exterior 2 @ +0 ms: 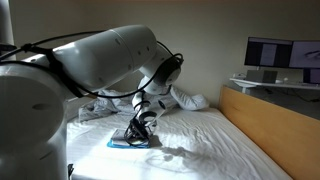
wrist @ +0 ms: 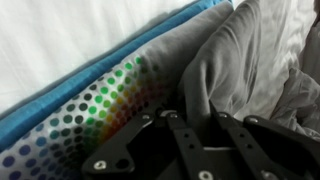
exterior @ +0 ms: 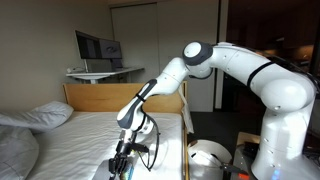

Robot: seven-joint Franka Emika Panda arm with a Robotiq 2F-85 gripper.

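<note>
My gripper [wrist: 208,112] is down on a white bed [exterior 2: 210,140] and is shut on a fold of grey cloth [wrist: 240,55]. The cloth lies on a flat item with a white top, coloured polka dots [wrist: 95,105] and a blue edge [wrist: 70,85]. In both exterior views the gripper [exterior 2: 138,128] [exterior: 122,160] points down at a slant onto this blue-edged item [exterior 2: 128,143], near the bed's side edge. The fingertips are partly hidden by the cloth.
Pillows lie at the head of the bed [exterior: 40,115] [exterior 2: 185,98]. A wooden bed board [exterior: 100,95] [exterior 2: 270,110] stands at one end. Behind it is a desk with a monitor [exterior: 97,47] [exterior 2: 275,52]. The robot's base [exterior: 280,140] is beside the bed.
</note>
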